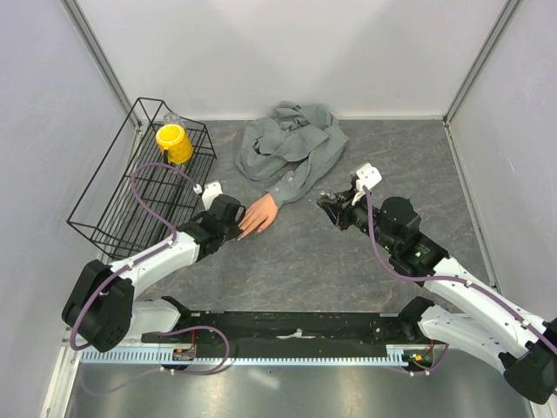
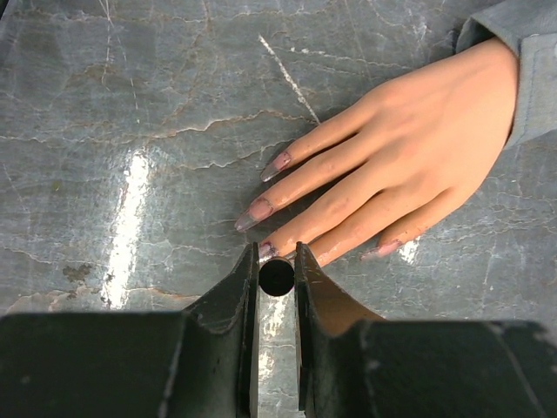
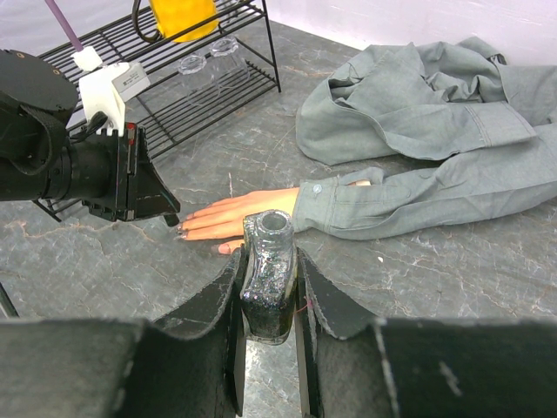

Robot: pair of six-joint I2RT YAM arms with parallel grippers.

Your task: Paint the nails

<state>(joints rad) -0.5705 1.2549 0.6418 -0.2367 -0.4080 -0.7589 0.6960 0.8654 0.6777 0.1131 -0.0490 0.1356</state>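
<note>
Nails (image 2: 259, 209) glossy, pink-smudged, just ahead of my left pincer (image 2: 277, 258) pinching round black cap (image 2: 277, 277) | right pincer (image 3: 270, 261) clamps glittery glass bottle (image 3: 267, 292)

Top external view: bright, even overhead light; soft shadows under both arms on the table (image 1: 305, 261); sharp throughout.
Left wrist view: 3 glare patches, a long streak centre left, a small one lower right of centre, another between the gripper's fingers below the cap. The nails (image 2: 259, 209) are in focus; the left gripper (image 2: 277, 254) at the bottom edge is near-black and soft, its brush cap (image 2: 277, 277) a featureless disc.
Right wrist view: right gripper (image 3: 270, 258) dark and blurred at bottom; bottle (image 3: 265, 296) shows small glints.
</note>
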